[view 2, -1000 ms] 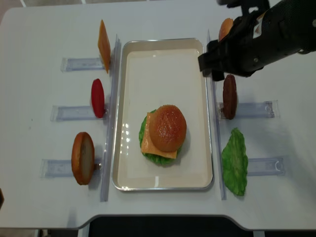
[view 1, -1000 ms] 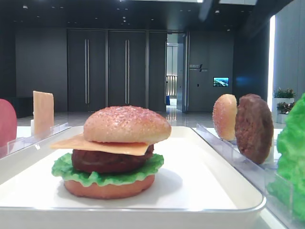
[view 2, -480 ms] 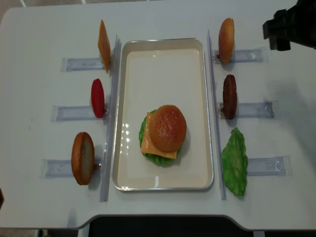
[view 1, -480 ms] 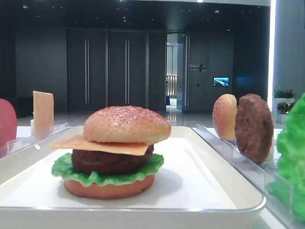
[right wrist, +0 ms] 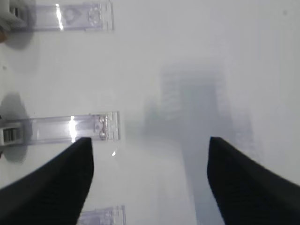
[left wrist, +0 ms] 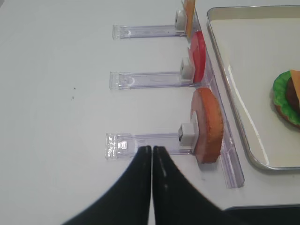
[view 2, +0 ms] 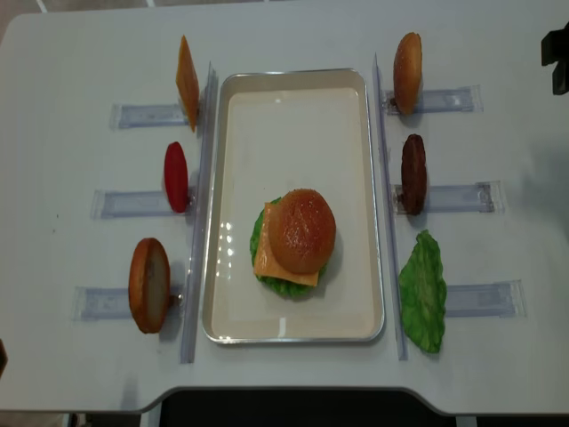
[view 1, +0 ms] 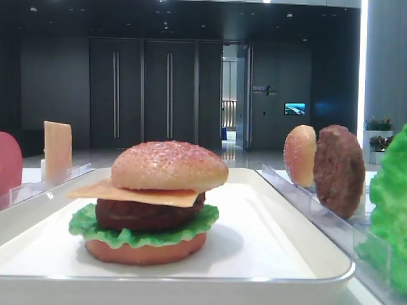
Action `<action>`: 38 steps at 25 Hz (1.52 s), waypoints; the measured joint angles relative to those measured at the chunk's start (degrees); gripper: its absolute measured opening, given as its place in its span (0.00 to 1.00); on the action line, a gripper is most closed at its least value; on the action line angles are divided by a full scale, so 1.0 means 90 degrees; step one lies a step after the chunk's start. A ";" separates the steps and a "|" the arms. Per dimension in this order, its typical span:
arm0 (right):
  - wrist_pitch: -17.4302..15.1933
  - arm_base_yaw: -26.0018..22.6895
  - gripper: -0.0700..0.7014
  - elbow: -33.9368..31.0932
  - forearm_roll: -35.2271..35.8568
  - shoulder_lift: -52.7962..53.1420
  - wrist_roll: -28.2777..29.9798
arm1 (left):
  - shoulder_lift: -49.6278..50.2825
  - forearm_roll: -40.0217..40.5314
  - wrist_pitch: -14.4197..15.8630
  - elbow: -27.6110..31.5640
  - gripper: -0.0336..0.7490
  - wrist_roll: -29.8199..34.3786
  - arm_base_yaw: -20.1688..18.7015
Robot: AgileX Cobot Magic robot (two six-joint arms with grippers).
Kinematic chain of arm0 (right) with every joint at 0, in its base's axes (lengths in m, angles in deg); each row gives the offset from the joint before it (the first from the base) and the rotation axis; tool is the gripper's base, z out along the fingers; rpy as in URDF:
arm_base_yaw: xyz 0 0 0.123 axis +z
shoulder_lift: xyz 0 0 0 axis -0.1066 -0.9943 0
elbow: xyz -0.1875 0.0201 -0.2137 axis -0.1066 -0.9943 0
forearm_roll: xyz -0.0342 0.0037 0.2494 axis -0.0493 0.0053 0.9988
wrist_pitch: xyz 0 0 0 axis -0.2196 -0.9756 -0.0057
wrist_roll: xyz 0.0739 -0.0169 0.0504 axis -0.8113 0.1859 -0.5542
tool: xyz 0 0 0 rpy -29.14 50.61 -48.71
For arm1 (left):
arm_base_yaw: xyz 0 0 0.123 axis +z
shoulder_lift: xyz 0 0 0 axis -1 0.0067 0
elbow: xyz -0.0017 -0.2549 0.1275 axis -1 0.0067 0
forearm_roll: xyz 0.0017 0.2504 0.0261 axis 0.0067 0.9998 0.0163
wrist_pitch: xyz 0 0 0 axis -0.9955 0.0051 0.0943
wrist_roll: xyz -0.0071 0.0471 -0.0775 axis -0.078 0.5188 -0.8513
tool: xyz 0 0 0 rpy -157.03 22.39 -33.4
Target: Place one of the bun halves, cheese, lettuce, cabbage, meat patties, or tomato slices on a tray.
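On the white tray (view 2: pixel 293 107) stands a stacked burger: speckled top bun half (view 2: pixel 302 229), cheese (view 1: pixel 127 190), meat patty (view 1: pixel 146 215), lettuce (view 1: pixel 143 236) and a base. Upright in the left racks are a cheese slice (view 2: pixel 187 76), a tomato slice (view 2: pixel 176 176) and a flat bun base (view 2: pixel 148 285). The right racks hold a paler bun half (view 2: pixel 408 60), a patty (view 2: pixel 413 173) and a lettuce leaf (view 2: pixel 422 292). No cabbage shows. My left gripper (left wrist: pixel 152 149) is shut and empty, just short of the bun base's rack. My right gripper (right wrist: pixel 149 143) hangs open over bare table.
Clear plastic rack strips (view 2: pixel 453 198) lie on both sides of the tray on the white table (view 2: pixel 71 53). A dark part of the right arm (view 2: pixel 558 58) shows at the overhead view's right edge. The table's front edge runs close below the tray.
The right arm has drawn back from above the right racks to the far right edge of the overhead view. The burger and the left gripper have not moved.
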 joint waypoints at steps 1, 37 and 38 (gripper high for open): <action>-0.0136 0.0000 0.72 0.0000 0.0000 0.0000 0.0021 | 0.0000 0.0000 0.0000 0.0000 0.04 0.0000 0.0000; -0.0956 0.0000 0.72 -0.4031 0.0016 0.7272 -0.0074 | 0.0000 0.0005 0.0000 0.0000 0.04 0.0000 0.0000; -0.0956 0.0000 0.72 -0.4085 0.0016 0.7470 -0.0048 | 0.0000 0.0005 0.0000 0.0000 0.04 0.0000 0.0000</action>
